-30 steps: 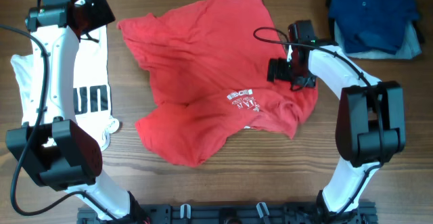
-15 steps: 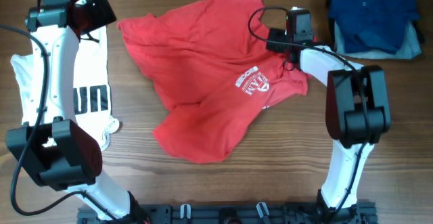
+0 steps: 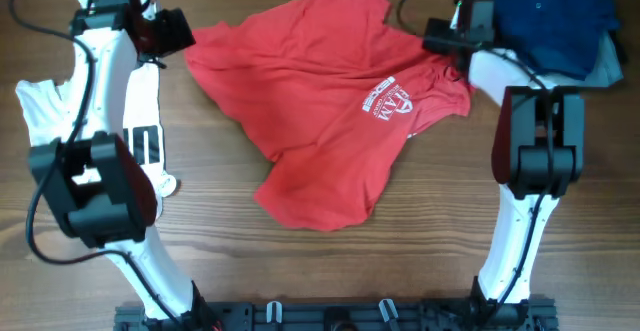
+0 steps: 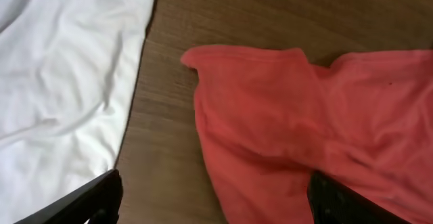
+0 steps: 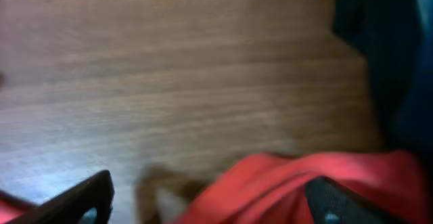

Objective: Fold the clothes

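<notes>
Red T-shirt (image 3: 320, 101) crumpled on the tabletop (image 3: 300, 271); left tool (image 3: 178, 33) and right tool (image 3: 432, 39) released at its upper corners.
Closing on the bunched corner under the right tool could pinch several layers, and a pull might drag it onto the blue pile (image 3: 550, 16) beside it.

red shirt (image 3: 320, 91), white lettering (image 3: 392, 99), navy garment (image 3: 550, 11)

White lettering (image 3: 391, 101) is printed on the chest of the red T-shirt (image 3: 310, 91), but it can only partly be read from overhead. Black block print (image 3: 146, 147), possibly a letter N, is seen on the white T-shirt (image 3: 40, 116).
</notes>
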{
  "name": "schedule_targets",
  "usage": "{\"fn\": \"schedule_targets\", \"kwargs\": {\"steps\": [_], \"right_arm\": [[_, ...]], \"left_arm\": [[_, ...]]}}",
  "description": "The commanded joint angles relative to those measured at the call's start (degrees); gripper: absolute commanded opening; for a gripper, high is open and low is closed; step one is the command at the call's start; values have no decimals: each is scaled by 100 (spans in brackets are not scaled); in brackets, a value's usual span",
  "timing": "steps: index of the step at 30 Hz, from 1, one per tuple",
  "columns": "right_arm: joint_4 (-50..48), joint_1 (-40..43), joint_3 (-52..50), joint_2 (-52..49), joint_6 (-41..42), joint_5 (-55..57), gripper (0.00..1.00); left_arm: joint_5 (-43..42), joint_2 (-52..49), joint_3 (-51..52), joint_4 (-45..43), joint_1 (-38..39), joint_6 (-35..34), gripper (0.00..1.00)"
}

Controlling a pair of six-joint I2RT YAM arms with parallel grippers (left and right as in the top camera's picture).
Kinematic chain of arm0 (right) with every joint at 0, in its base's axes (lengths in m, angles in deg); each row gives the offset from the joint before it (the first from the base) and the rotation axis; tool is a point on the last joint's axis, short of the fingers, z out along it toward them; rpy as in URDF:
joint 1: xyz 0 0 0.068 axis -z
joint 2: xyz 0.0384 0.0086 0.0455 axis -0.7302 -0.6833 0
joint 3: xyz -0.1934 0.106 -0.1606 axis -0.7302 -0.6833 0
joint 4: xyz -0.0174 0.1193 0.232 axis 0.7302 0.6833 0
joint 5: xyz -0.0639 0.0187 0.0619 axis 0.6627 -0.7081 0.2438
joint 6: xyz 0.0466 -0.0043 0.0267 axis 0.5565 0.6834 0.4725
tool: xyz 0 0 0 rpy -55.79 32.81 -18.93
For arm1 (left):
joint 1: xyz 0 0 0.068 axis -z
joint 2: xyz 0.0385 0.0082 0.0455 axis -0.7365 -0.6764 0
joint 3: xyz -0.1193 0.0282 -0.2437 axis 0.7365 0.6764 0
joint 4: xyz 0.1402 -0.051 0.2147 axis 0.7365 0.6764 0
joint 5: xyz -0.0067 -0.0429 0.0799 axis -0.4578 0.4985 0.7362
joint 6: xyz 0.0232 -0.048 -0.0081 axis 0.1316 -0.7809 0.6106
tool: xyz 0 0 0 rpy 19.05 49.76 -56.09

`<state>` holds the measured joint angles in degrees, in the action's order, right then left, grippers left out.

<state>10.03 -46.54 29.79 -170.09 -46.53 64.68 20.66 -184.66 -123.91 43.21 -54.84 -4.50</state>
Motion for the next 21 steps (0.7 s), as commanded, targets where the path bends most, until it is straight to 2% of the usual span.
{"fn": "schedule_targets", "kwargs": {"steps": [1,4,9,12,16,18,21], "right_arm": [[590,37,883,-114,-470,-330,96],[1353,13,1478,-63,-520,-678,100],[2406,-9,2116,188,-592,-1283,100],[2712,-17,2133,470,-575,-1552,100],[3093,-50,2135,793,-579,-1902,100],[3215,-68,2135,887,-588,-2041,100],[3388,-87,2133,951,-595,-2159,98]], "left_arm": [[-109,-387,-4,-348,15,177,88],[-114,-632,-4,-831,24,612,88],[-131,-1032,-4,-1467,26,697,85],[-138,-1233,-4,-1589,26,341,80],[-131,-1434,-4,-1615,26,-321,68],[-133,-1493,-4,-1674,26,-415,62],[-131,-1613,-4,-1836,26,-503,61]]}}
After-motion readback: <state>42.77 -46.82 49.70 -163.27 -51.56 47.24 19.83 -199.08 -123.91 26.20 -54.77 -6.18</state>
